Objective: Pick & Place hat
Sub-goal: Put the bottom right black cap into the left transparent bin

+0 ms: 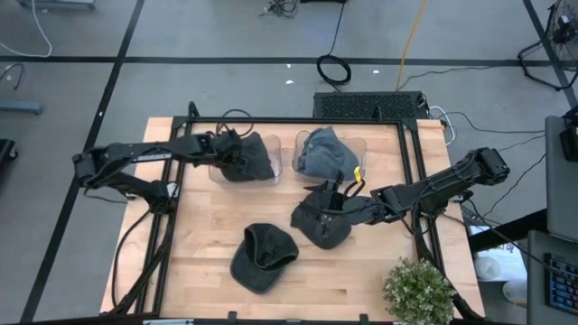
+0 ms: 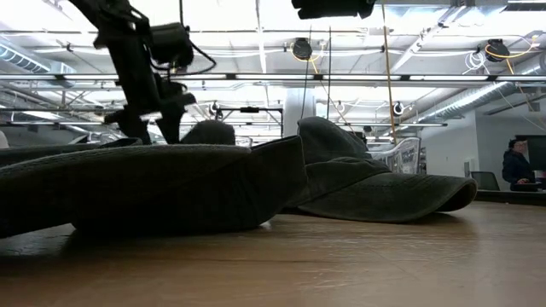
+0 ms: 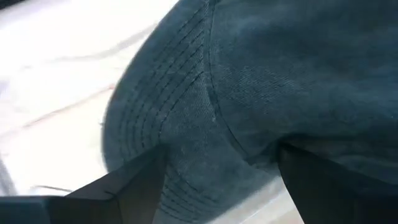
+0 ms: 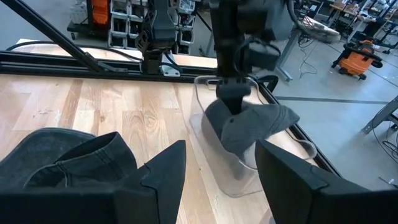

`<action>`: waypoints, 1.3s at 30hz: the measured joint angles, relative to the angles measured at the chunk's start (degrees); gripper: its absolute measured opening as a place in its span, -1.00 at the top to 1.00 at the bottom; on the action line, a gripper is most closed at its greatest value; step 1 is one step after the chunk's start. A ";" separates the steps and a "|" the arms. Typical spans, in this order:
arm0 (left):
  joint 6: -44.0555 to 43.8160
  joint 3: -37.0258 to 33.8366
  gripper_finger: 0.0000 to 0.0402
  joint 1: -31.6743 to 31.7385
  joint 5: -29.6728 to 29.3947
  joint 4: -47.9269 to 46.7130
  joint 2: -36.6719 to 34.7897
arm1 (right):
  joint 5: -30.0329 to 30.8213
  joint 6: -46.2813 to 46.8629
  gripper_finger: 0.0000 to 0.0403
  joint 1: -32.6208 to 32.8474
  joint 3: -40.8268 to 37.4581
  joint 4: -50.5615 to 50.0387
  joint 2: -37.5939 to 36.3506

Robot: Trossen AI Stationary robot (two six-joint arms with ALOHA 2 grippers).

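Observation:
Several dark hats are in view. One hat [image 1: 257,161] [image 4: 249,127] lies in the left clear bin [image 1: 217,171], and my left gripper [image 1: 237,155] [image 3: 224,180] stands open over it with the cloth between its fingers. A blue-grey hat [image 1: 323,153] fills the right clear bin [image 1: 363,144]. Another hat [image 1: 318,227] [image 4: 62,155] lies on the table mid-right, and my right gripper [image 1: 338,209] [image 4: 221,168] hovers open above it with nothing between the fingers. A further hat [image 1: 264,257] [image 2: 153,188] rests near the table's near edge. My left gripper is open, and the hat's stitched brim and crown [image 3: 205,106] fill the gap between its fingers [image 3: 124,183]. Whether the fingers touch the cloth I cannot tell. It comes from above, slanting down into the left bin, where the hat lies.
A potted plant [image 1: 417,291] stands at the table's near right corner. A black frame [image 1: 411,171] runs along the table's far and side edges. Bare wood [image 1: 208,217] lies between the bins and the near hat. A person [image 2: 517,166] stands far off in the room.

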 joint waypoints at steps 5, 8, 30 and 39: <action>1.16 -0.13 -0.50 0.01 2.91 1.80 3.93 | -0.02 0.02 0.10 0.00 0.00 -0.28 0.00; 1.94 -0.13 -0.51 0.02 3.82 2.32 4.40 | -0.02 0.02 0.10 0.00 0.00 -0.31 0.00; 8.49 3.85 -0.06 -2.34 7.92 6.82 -0.92 | -0.24 1.38 0.10 0.00 0.00 -1.22 0.02; 5.79 3.83 0.91 -2.58 0.89 6.74 1.62 | -0.28 1.36 0.10 0.00 0.00 -1.55 0.02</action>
